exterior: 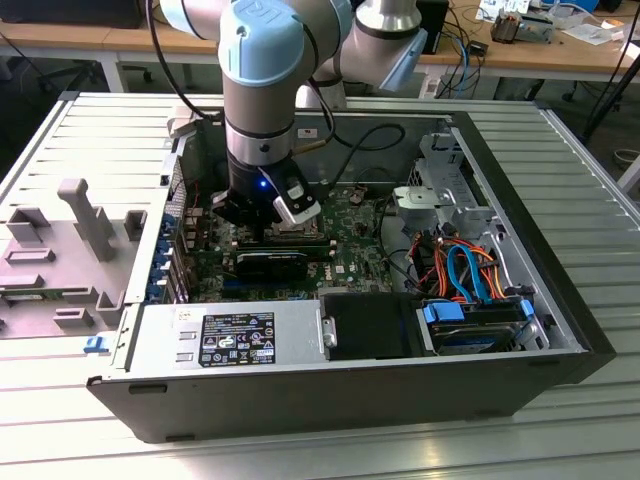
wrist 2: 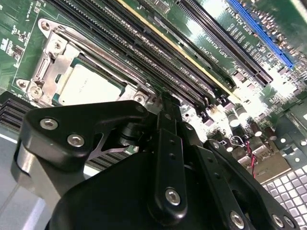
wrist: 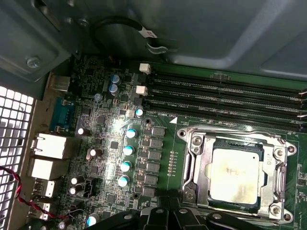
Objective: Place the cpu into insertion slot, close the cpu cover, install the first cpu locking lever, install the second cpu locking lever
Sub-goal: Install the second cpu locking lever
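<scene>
first wrist view is showing the small square silver-grey metal cpu (wrist: 236, 173) sitting in the silver-rimmed square insertion slot (wrist: 192, 165), with the thin silver metal cpu cover (wrist: 279, 168) framing it. the black claw (wrist 2: 165, 103) is hovering just beside the socket; its fingers are shut together.

The tool (wrist 2: 163, 103) is matte black with silver screws. Just beyond it the cpu (wrist: 236, 174) shows dull silver-grey, framed by the bright silver cover (wrist: 194, 158) on a green board (wrist: 108, 143) with black memory slots (wrist: 225, 98) and a blue slot (wrist 2: 261, 33).
</scene>
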You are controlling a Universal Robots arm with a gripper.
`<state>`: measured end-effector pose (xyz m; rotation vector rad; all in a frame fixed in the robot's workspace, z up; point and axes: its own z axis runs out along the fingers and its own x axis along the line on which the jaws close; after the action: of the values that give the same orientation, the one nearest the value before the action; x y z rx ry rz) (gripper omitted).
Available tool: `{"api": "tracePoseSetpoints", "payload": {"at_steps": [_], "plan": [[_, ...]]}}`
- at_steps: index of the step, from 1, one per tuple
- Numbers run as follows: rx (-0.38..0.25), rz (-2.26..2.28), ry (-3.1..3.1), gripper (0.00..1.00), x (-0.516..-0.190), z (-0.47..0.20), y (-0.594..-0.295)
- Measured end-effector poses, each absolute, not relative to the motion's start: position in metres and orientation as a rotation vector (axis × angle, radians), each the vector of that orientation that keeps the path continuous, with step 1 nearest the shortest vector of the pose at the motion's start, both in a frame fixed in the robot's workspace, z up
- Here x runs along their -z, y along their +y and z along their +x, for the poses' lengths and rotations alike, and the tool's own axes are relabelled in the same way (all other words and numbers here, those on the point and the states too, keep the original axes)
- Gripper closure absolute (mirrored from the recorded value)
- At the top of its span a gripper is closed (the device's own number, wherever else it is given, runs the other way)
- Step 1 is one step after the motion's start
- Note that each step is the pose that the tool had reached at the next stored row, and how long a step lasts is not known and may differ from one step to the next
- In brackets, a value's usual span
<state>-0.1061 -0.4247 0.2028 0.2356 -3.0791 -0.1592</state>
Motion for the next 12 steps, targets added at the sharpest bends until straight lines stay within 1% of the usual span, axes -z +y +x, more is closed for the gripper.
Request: {"api": "tracePoseSetpoints", "payload": {"at_steps": [6,12], "plan": [[0.156,0.237,-3.080,0.89,-0.1999,-0.1061,-0.4271],[0.153,0.237,-3.079,0.89,-0.2080,-0.1032,-0.4278]]}}
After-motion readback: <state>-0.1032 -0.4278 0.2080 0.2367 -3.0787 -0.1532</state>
